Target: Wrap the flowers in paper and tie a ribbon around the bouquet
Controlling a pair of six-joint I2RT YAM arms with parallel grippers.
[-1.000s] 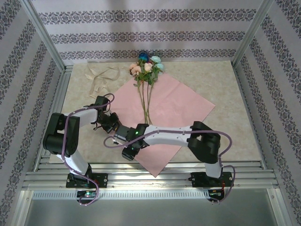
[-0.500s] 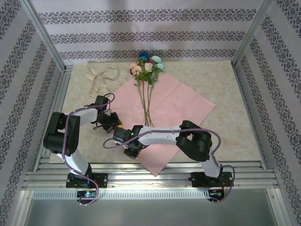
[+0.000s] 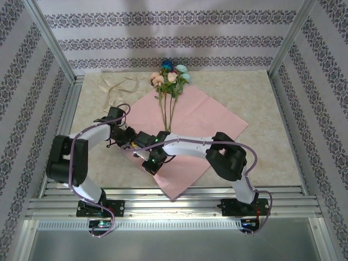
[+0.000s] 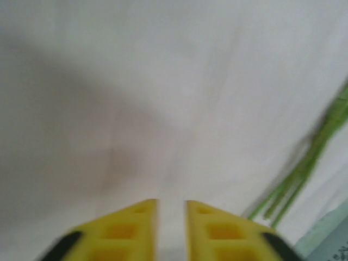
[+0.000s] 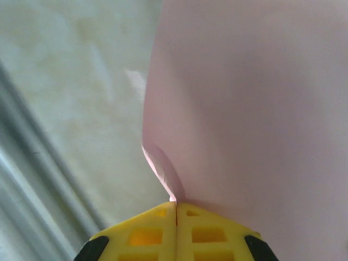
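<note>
Two tools work the near-left edge of the paper (image 3: 212, 117): right tool (image 5: 175, 205) clenched on it, left tool (image 4: 171, 205) seemingly slightly parted, empty. Flowers (image 3: 170, 87) lie on the paper beyond, stems pointing back toward both tools.

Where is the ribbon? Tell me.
In the top view the ribbon lies loose at the table's far left, beside the flowers, off the paper.

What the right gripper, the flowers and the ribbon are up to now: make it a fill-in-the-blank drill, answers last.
1. The right gripper is ____ on the edge of the paper.
2. In the top view, the ribbon lies to the ____ of the flowers.
3. The flowers' stems rest on the ____.
Missing words: shut; left; paper.
</note>
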